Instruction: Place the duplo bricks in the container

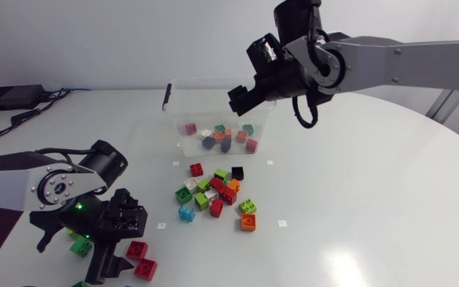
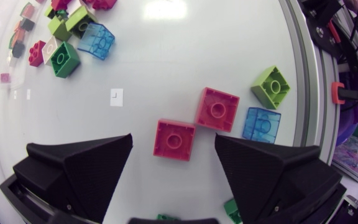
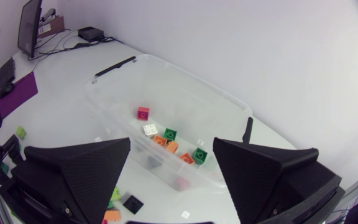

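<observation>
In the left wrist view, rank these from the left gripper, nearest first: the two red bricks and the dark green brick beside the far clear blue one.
1. Red brick, between the left gripper's open fingers.
2. Second red brick, just ahead, beside the first.
3. Dark green brick, far ahead, next to the clear blue brick.

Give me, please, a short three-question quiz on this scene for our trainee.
1. True or false: the left tool is open, with a red brick lying between its fingers.
2. The right tool hangs above: A) the clear container; B) the loose pile; C) the red brick.
3. What colour is the see-through brick near the edge of the table?
Key: 1 true; 2 A; 3 blue.
</observation>
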`<state>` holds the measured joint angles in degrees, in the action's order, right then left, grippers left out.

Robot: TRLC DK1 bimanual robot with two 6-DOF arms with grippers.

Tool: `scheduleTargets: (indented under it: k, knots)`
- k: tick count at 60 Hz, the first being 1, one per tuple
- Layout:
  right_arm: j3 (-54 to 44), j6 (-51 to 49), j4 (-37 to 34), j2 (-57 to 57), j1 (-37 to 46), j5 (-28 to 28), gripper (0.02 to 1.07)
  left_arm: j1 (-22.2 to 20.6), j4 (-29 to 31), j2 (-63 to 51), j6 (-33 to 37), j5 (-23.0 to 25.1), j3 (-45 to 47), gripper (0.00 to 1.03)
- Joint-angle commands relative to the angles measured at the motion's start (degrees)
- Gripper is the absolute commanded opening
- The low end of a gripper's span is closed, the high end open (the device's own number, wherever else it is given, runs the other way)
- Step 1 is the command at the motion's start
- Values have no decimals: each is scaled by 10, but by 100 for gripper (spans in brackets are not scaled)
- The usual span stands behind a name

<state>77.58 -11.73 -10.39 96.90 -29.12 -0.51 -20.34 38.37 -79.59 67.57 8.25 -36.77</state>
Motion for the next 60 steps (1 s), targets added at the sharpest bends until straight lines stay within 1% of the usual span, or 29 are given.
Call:
scheduleTargets:
  k: [1,5,9,10,13,18,21,24,32,33,38,48,60]
  knots:
    - [-54,12,-6,-45,-20,10,100,-5,-7,-13,11,-4,16,87]
    - [-96,12,-11,-79,-31,15,100,-5,-15,-13,10,-4,20,81]
    - [-136,12,-17,-108,-48,31,100,-5,-28,-14,9,-4,28,75]
    - [-141,12,-19,-112,-51,34,100,-5,-29,-14,9,-4,28,75]
    - [-169,18,-29,-132,-59,41,100,-5,-33,-17,9,-4,33,70]
    - [-203,44,-60,-159,-66,46,99,-1,-39,-16,9,-4,36,60]
    - [-210,62,-88,-160,-68,51,99,-1,-40,-14,8,-4,36,57]
    - [-217,79,-113,-162,-68,50,99,1,-41,-13,7,-4,36,50]
    - [-213,122,-175,-153,-74,48,99,3,-49,-8,-7,-4,34,21]
    - [-212,126,-180,-151,-74,47,99,3,-49,-7,-8,-3,34,19]
    - [-208,131,-191,-142,-73,32,98,2,-53,-1,-17,-3,34,18]
    - [-191,144,-228,-102,-76,24,97,3,-59,27,-39,-1,29,18]
    - [-168,205,-262,-58,-94,30,97,6,-73,51,-71,0,18,18]
